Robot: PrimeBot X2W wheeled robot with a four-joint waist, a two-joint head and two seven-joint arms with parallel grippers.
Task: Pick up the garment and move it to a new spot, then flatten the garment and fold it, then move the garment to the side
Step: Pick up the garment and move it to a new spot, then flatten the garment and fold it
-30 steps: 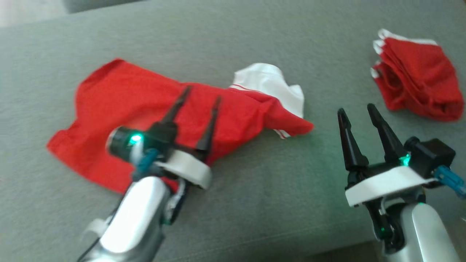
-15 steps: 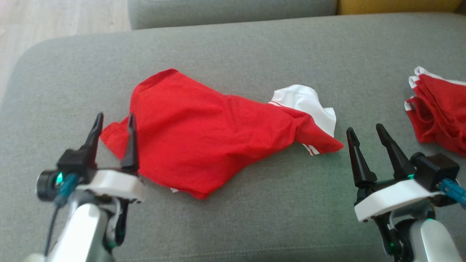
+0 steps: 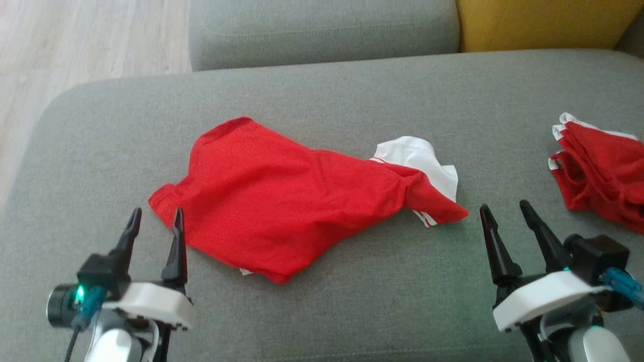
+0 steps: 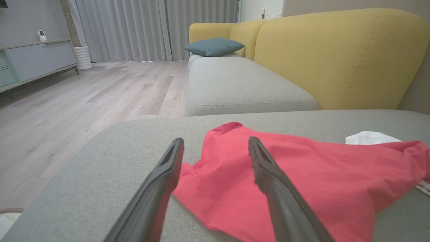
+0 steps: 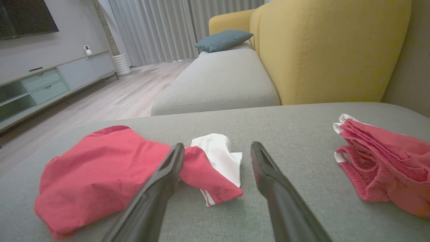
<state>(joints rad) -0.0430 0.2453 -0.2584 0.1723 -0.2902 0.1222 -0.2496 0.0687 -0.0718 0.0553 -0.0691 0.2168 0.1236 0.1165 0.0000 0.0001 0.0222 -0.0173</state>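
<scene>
Your garment (image 3: 302, 201), light, limp and likely to slide, lies crumpled mid-sofa (image 3: 352, 90), with the left gripper (image 3: 156, 212) by its 9 o'clock corner and the right gripper (image 3: 504, 205) off its 3 o'clock end, both spread wide and empty, so pinch those two ends.

Black tapered fingers (image 3: 176, 251), white wrist collars (image 3: 151, 304)

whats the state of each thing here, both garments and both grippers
red garment: crumpled, not folded, lying loose on the grey cushion, not held
second red garment: loosely folded stack at the cushion's right side
left gripper: open, empty, near the red garment's left corner
right gripper: open, empty, just right of the red garment's right tip
</scene>
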